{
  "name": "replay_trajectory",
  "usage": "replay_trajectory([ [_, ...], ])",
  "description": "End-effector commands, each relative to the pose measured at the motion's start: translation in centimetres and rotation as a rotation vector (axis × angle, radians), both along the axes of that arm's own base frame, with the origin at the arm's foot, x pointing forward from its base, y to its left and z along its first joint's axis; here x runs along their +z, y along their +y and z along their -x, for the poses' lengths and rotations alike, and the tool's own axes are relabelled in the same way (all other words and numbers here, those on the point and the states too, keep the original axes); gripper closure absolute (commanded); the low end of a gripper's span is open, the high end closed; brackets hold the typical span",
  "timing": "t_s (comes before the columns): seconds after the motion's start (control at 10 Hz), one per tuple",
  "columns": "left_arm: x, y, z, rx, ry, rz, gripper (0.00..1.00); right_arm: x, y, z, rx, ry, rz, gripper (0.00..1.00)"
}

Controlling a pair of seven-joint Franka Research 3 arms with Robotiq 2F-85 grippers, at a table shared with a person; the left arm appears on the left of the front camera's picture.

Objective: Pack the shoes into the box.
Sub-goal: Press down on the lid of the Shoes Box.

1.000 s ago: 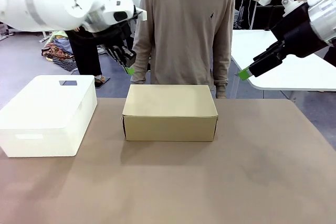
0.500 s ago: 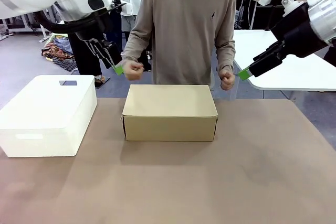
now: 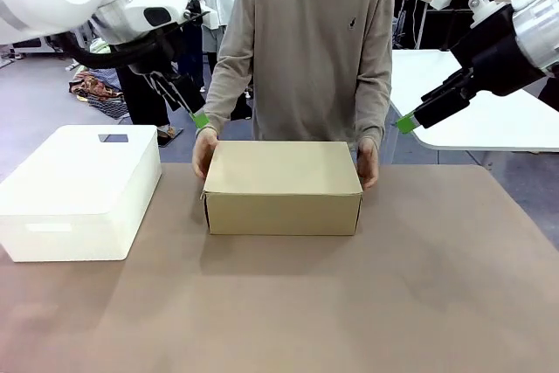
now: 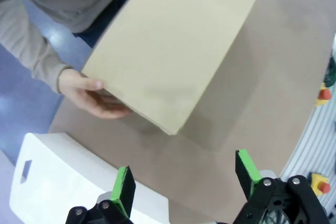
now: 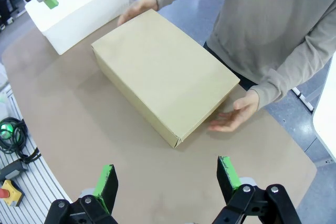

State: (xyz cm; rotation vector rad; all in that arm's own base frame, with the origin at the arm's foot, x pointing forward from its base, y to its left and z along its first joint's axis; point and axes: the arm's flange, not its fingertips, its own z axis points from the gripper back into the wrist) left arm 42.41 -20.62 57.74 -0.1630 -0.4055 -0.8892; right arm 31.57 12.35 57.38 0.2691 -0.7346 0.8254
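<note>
Sitting closed, box (image 3: 282, 187) beside white bin (image 3: 77, 191) on table (image 3: 349, 303).

Box (image 3: 283, 186) lid closed, contents hidden. White bin (image 4: 79, 174) cut off by left wrist frame's bottom edge.

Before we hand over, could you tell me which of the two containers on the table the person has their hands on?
The closed brown cardboard shoebox at the table's middle, a hand at either end; the white plastic bin stands untouched.

Front view: fixed, raised, facing across the table (image 3: 419, 303) at the person. Both wrist views look steeply down — sharing the closed box (image 4: 173, 51).
</note>
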Motion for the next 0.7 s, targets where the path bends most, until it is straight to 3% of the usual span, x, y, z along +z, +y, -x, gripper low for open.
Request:
replay_trajectory([
  [0.0, -1.44, 0.31, 0.2, -0.016, -0.02, 0.053, 0.0, -0.23, 0.17, 0.12, -0.022, -0.003, -0.005, 0.0],
  [0.6, -1.22, -0.4, -0.12, 0.011, -0.023, 0.031, 0.0, -0.23, 0.17, 0.12, -0.022, -0.003, -0.005, 0.0],
])
